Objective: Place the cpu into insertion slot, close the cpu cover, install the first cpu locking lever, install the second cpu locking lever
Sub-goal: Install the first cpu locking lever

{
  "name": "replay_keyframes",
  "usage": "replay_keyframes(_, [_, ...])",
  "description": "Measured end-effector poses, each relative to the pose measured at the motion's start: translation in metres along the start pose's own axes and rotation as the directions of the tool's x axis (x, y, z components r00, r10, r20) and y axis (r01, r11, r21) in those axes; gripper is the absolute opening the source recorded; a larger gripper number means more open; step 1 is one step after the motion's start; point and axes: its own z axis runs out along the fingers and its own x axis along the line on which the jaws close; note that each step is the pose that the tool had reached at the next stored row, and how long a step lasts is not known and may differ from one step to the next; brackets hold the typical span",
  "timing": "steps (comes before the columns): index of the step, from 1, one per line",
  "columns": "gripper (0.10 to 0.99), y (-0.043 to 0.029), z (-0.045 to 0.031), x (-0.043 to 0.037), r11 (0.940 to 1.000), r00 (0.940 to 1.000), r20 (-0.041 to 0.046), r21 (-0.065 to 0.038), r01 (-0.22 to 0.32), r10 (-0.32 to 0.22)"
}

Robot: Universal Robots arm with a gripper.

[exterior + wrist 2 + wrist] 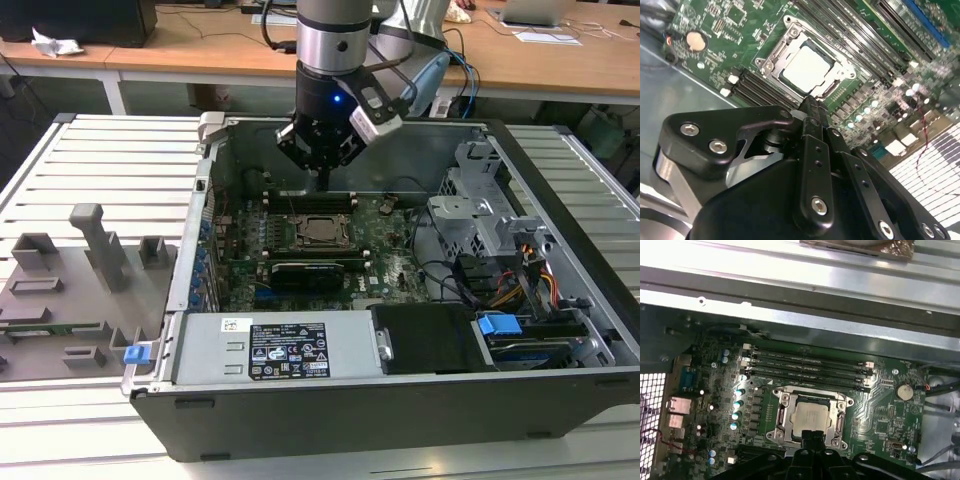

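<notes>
The cpu [322, 230], a pale silver square, lies flat in the insertion slot [842, 442] on the green board inside the open computer case. The cpu cover [773, 59], a dull metal frame, lies down around the chip, whose top shows through its window in both wrist views [807, 67] [810, 419]. My gripper [322, 182] hangs a little above the board, just beyond the socket's edge towards the memory slots. Its black fingers [810, 112] are pressed together with nothing between them. The fingertips hide one edge of the socket in the first wrist view, where the gripper [812, 437] shows.
Long black memory slots [807, 365] run beside the socket. A black card [315, 272] lies across the board on the near side. The power supply [280, 345], drive cage [480, 215] and cables [520, 280] crowd the case. A grey fixture tray [90, 250] stands outside it.
</notes>
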Motion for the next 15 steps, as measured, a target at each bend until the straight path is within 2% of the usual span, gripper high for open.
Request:
replay_keyframes(4, [0.106, 0.0004, 0.0003, 0.0022, 1.0, 1.0, 0.0, 0.0, 0.002, -0.002])
replay_keyframes(8, [0.106, 0.0036, 0.0019, 0.016, 1.0, 1.0, 0.0008, 0.0, -0.007, 0.007])
replay_keyframes(15, [0.106, 0.0055, 0.0068, 0.0235, 0.9999, 0.9999, 0.0021, 0.001, -0.014, 0.014])
